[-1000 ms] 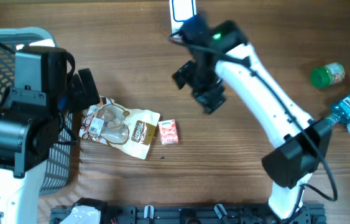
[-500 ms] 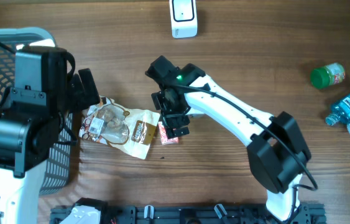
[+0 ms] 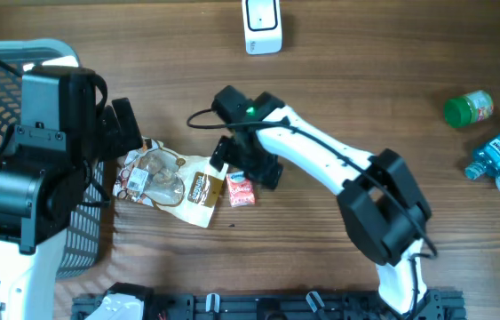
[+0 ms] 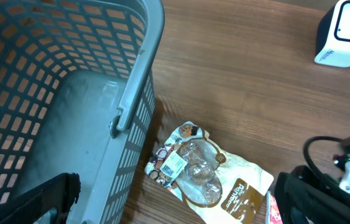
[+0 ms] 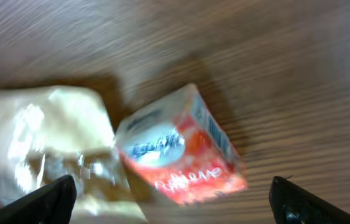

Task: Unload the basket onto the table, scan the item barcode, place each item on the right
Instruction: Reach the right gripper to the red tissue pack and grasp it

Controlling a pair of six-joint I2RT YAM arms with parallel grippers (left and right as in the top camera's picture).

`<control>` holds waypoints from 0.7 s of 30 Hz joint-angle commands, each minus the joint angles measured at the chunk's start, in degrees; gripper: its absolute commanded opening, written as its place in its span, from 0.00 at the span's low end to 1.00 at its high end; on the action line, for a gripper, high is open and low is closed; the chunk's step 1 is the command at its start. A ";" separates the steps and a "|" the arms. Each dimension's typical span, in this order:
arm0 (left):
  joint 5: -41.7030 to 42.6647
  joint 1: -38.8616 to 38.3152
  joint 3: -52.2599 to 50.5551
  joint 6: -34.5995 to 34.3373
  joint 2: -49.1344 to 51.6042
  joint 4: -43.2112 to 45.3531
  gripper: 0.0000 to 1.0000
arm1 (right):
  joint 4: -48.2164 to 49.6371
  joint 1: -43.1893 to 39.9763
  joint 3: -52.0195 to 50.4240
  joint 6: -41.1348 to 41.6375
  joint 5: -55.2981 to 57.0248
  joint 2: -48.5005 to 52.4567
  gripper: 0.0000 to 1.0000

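Step in hand: the pick-up is being set up, as judged; nothing is being carried to the scanner (image 3: 262,24) yet.
Item: the small red packet (image 5: 181,152) is being taken as the target. It is lying flat on the desk (image 3: 365,80), just beside the right edge of the beige snack pouch (image 3: 174,182); whether the two are touching cannot be told.
Right claw (image 3: 248,169): it is being held wide open directly over the red packet, with one finger showing at each lower corner of the wrist view and nothing being gripped.
Left claw (image 3: 123,124): it is being kept open and empty, between the grey basket (image 4: 138,81) and the pouch.
Scanner position: it is standing at the far edge of the desk, well apart from the packet.
Barcode: a pale printed strip is showing along the packet's right side, but it is being blurred too much for bars to be made out.
Next move: the open fingers are needing to be lowered around the packet alone and closed across its narrow sides, so that the pouch is not being caught.
After that: the packet is needing to be lifted and its coded face turned toward the scanner window.
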 commanded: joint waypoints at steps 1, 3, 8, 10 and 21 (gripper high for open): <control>0.50 0.15 -0.15 -0.33 0.00 -0.07 1.00 | -0.48 -6.08 3.72 -52.76 1.29 -3.93 1.00; 0.50 0.15 -0.15 -0.33 0.00 -0.07 1.00 | 4.13 -8.94 3.50 -69.72 7.30 -3.89 0.95; 0.50 0.15 -0.15 -0.33 0.00 -0.07 1.00 | 24.17 -12.39 3.32 -95.82 14.29 -3.89 1.00; 0.50 0.15 -0.15 -0.33 0.00 -0.07 1.00 | 23.69 -11.56 3.32 -102.92 14.27 -3.89 1.00; 0.50 0.15 -0.15 -0.33 0.00 -0.07 1.00 | -5.51 -9.84 3.13 -121.02 -6.05 -3.91 1.00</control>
